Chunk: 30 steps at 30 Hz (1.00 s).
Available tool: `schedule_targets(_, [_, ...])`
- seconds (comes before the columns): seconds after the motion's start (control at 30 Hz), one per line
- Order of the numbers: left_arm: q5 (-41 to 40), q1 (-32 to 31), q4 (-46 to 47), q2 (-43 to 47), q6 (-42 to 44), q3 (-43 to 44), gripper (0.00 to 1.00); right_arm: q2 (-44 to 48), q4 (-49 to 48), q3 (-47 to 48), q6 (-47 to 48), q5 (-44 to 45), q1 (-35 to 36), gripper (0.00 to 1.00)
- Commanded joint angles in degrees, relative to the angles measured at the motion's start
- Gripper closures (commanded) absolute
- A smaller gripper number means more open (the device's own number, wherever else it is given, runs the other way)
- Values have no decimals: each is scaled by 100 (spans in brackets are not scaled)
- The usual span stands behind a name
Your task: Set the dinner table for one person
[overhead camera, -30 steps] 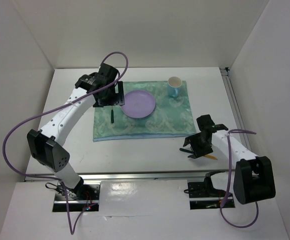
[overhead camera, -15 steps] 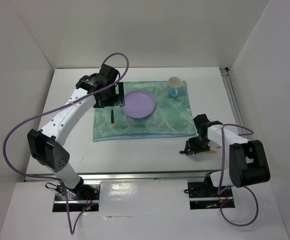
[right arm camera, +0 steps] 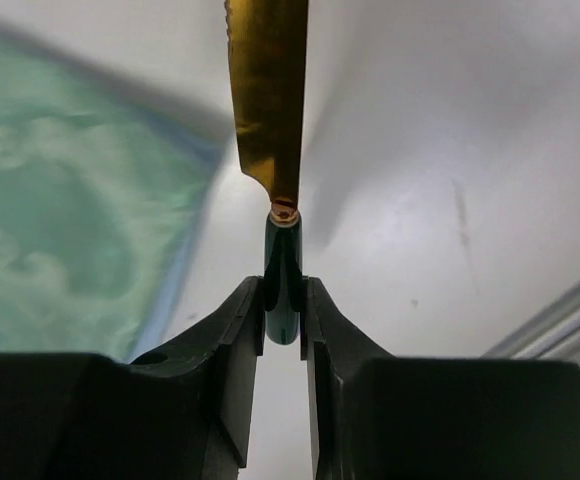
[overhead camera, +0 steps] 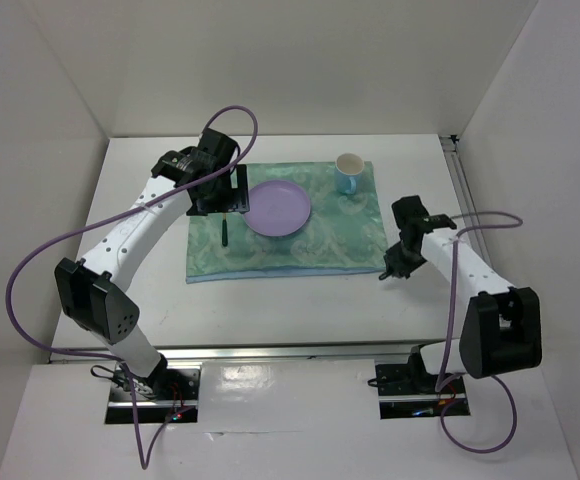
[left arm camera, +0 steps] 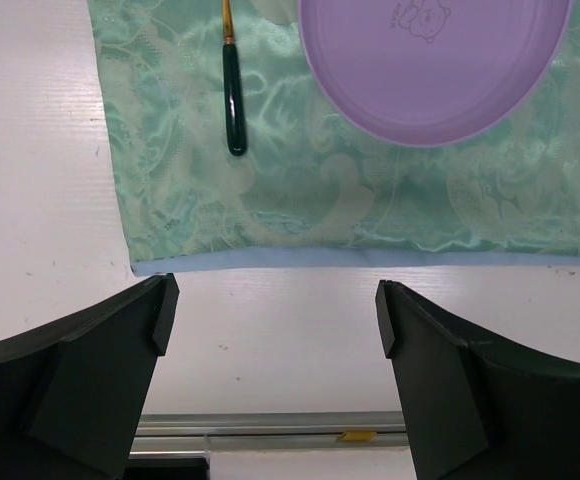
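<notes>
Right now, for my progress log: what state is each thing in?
Cloth: spread flat.
Plate: empty, on cloth.
Mug: upright on cloth.
Green-handled utensil: lying beside plate.
Gold knife: held by handle.
Left gripper: open, empty.
Right gripper: shut on gold knife.

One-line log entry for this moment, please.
left tool open above cloth | right tool shut on knife, at cloth's right edge | plate, cup, green-handled utensil on cloth
</notes>
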<state>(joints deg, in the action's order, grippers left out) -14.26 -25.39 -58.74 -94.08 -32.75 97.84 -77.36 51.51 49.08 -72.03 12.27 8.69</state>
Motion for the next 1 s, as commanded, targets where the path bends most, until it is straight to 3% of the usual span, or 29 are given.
schedule_targets(0.0, [-50,7,-23,22,155,112,0,108,-429,768,2841,207,36,100])
schedule_targets(0.13, [-50,7,-23,-31,155,112,0,-559,-572,1559,4736,-1094,150,100])
schedule_targets(0.33, [-120,7,-76,-154,155,165,0,-1535,-229,2141,6032,-1710,721,100])
schedule_targets(0.6, [-182,7,-76,-216,102,165,0,-2194,-720,2553,6359,-1922,775,100])
schedule_targets(0.97, [-235,7,-76,-216,102,-11,0,-3574,-659,3757,6597,-1922,713,100])
